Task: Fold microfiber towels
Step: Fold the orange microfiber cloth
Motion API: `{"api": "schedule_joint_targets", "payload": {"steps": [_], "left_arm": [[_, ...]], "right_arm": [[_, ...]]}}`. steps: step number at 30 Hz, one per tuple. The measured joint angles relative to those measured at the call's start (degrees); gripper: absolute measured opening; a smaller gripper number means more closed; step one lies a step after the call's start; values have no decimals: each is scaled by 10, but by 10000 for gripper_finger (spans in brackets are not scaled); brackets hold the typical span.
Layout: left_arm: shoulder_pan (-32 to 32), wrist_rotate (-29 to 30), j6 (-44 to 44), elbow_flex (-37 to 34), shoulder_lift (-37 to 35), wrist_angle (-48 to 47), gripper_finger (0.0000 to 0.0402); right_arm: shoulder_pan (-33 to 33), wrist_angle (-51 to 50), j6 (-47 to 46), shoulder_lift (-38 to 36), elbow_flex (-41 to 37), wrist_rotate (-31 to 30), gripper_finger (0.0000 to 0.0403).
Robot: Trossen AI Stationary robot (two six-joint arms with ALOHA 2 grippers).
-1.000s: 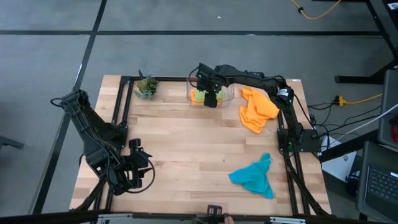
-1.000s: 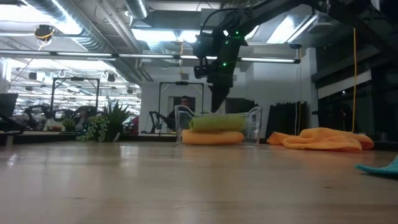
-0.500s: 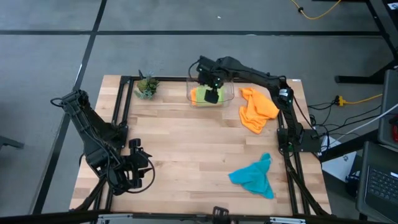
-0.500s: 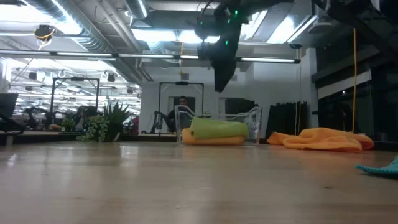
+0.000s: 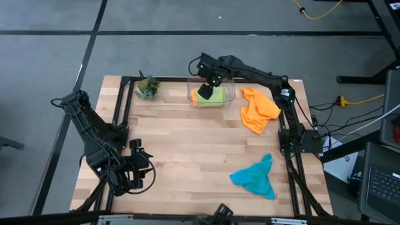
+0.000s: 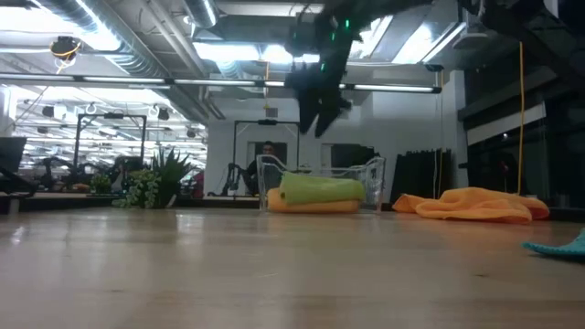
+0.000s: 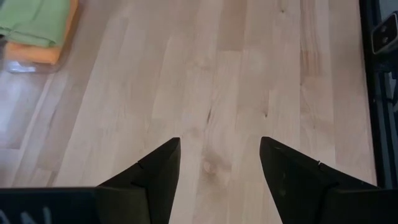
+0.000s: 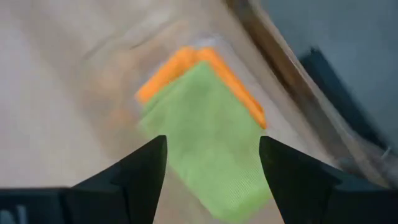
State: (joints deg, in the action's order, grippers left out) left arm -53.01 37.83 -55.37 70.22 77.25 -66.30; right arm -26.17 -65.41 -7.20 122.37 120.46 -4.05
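Now the clear bin (image 5: 232, 95) sits at the far edge of the table (image 5: 187, 150), and it is the thing to find all else by. Inside the bin lies a folded green towel (image 5: 214, 96) on top of a folded orange towel (image 6: 311, 206); the orange one peeks out under the green one. The right gripper (image 5: 205, 92) hangs in the air above the bin, over the end of the bin nearest the plant. Its two fingers are spread wide apart and hold nothing; the right wrist view looks down between them at the green towel (image 8: 208, 134), and the fingers do not touch it. Just beside the bin, on the right arm's side, a second orange towel (image 5: 257, 110) lies crumpled on the table. A teal towel (image 5: 255, 177) lies bunched up well apart from the bin, toward the near edge on the same side. A small plant (image 5: 147, 87) stands near the bin on the left arm's side. The left gripper (image 5: 139, 167) waits far from the bin, by the near left corner of the table, with its fingers spread apart and nothing between them.
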Motion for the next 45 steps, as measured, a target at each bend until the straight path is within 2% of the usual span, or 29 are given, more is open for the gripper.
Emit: {"api": "schedule_joint_targets", "payload": {"steps": [2,5,12,18,24,31,35,45], "left_arm": [[0,7,0,0,0,0,213],[0,7,4,0,0,0,213],[0,7,4,0,0,0,213],[0,7,4,0,0,0,213],[0,7,4,0,0,0,213],[0,7,4,0,0,0,213],[0,7,4,0,0,0,213],[0,7,4,0,0,0,213]], "right_arm": [[-3,43,-69,0,-44,-19,258],[-4,87,-104,1,-102,-45,258],[-4,224,-160,1,-206,-54,258],[-6,255,-182,1,-261,-64,258],[-6,264,-180,1,-265,-75,257],[-5,241,-165,-3,-201,-72,257],[-4,269,-166,-2,-196,-106,257],[-4,322,-167,68,-196,-108,257]]}}
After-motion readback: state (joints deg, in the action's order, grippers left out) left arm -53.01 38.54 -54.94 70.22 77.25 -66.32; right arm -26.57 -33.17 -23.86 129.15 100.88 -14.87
